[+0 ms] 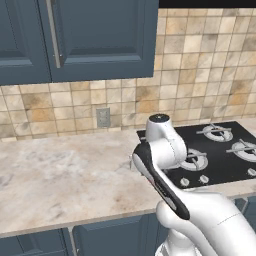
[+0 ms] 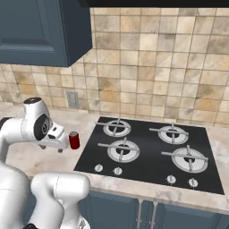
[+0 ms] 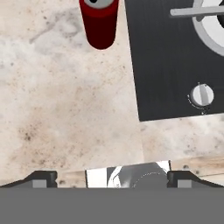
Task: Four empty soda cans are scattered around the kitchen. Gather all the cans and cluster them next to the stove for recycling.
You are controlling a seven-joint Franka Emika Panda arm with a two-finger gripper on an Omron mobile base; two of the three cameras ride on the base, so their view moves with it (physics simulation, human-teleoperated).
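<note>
Left base view: the white arm rises from the lower right and bends over the marble table [image 1: 60,180]. Its wrist blocks the spot where table meets stove [image 1: 220,150]. Blue wall cabinets [image 1: 80,35] hang above; a wall socket [image 1: 103,117] sits on the tiled backsplash.

Right base view: one red can [image 2: 74,140] stands upright on the table, just beside the stove's left edge, near the front-left burner [image 2: 120,150]. The gripper [image 2: 61,144] hangs just left of the can, apart from it. Four burners and four front knobs [image 2: 117,171] show on the black glass.

Hand view: the can [image 3: 99,19] stands at the top edge, silver lid visible, close to the stove [image 3: 166,61] corner but on the marble. One knob [image 3: 201,94] lies on the glass. The two fingertips [image 3: 41,178] sit far apart at the bottom corners: jaws released, holding nothing, the can well ahead of them.
</note>
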